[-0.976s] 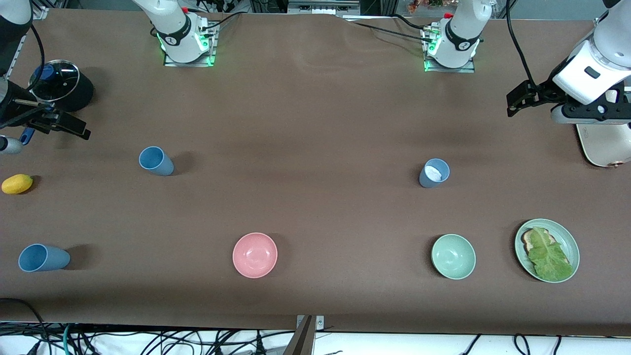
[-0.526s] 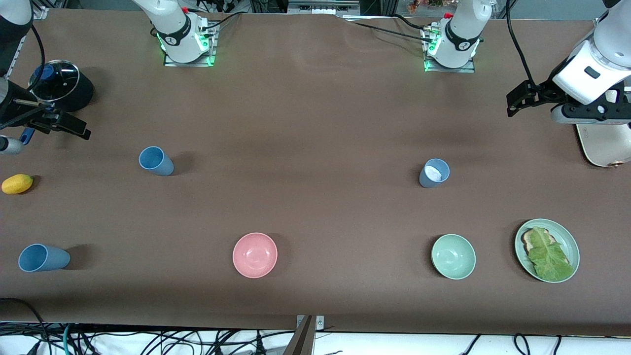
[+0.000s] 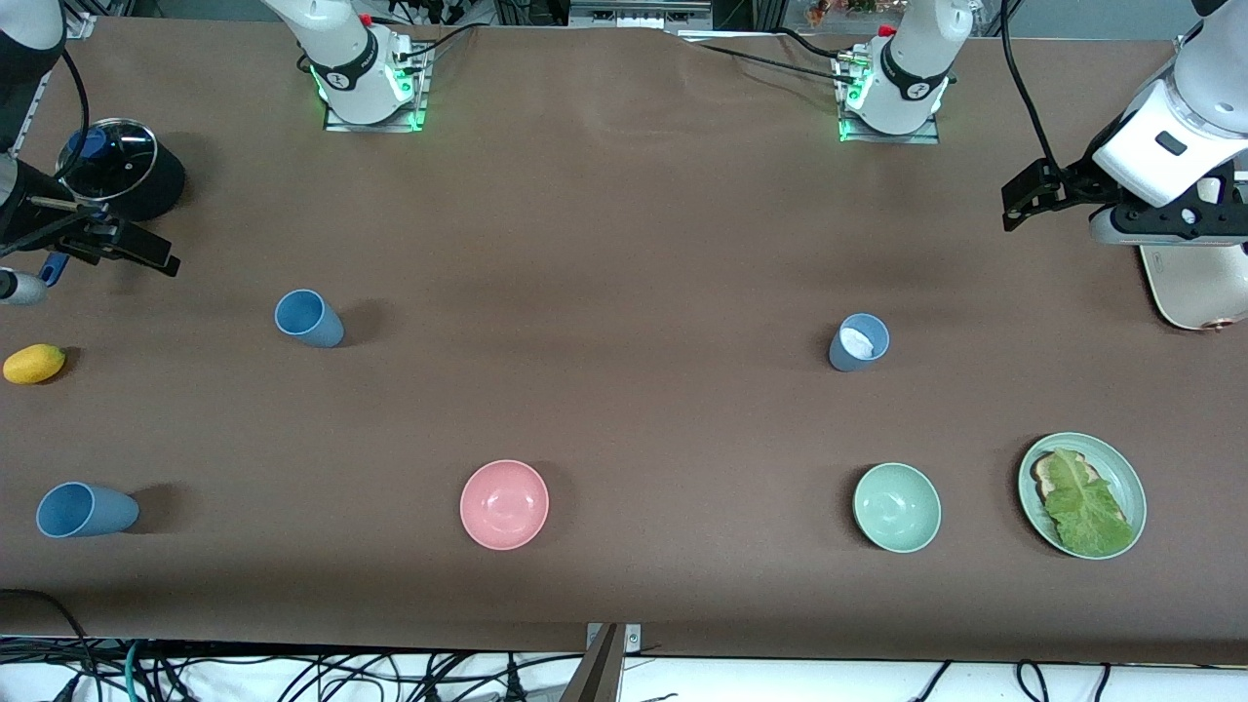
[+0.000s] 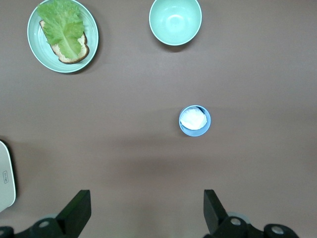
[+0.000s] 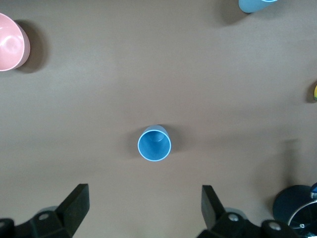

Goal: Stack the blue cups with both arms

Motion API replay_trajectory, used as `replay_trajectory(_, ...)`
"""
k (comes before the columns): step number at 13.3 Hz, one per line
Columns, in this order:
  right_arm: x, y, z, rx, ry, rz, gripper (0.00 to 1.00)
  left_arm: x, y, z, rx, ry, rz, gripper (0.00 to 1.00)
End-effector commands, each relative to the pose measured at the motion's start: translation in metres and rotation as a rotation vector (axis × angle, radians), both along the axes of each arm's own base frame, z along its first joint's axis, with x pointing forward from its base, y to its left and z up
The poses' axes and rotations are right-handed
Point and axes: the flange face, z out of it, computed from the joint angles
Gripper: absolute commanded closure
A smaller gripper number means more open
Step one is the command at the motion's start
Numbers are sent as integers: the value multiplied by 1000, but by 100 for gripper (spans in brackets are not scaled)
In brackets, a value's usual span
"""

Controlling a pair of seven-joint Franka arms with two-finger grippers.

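Note:
Three blue cups stand apart on the brown table. One blue cup (image 3: 309,318) is toward the right arm's end and shows in the right wrist view (image 5: 154,144). A second blue cup (image 3: 86,510) is nearer to the front camera, at the table's end. The greyer blue cup (image 3: 859,342), with a white patch inside, is toward the left arm's end and shows in the left wrist view (image 4: 194,120). My right gripper (image 3: 146,252) hangs open and empty beside the black pot. My left gripper (image 3: 1024,200) hangs open and empty above the table, beside the white appliance.
A black pot with a glass lid (image 3: 122,171) and a yellow fruit (image 3: 34,363) are at the right arm's end. A pink bowl (image 3: 504,504), a green bowl (image 3: 897,507) and a green plate (image 3: 1121,468) with lettuce on toast lie near the front edge. A white appliance (image 3: 1194,292) is at the left arm's end.

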Motion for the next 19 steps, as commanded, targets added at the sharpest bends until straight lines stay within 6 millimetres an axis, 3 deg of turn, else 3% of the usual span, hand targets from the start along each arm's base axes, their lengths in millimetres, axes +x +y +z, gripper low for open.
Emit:
replay_trajectory(1, -3, -1, 1, -8, 4, -7, 0, 3, -2, 6, -13, 2, -11, 0)
replay_trajectory(16, -3, -1, 1, -8, 4, -6, 0, 2, -1, 6, -13, 4, -9, 0)
replay_trajectory(19, 4, -3, -16, -8, 34, 7, 0, 4, -16, 0, -12, 15, -37, 0)
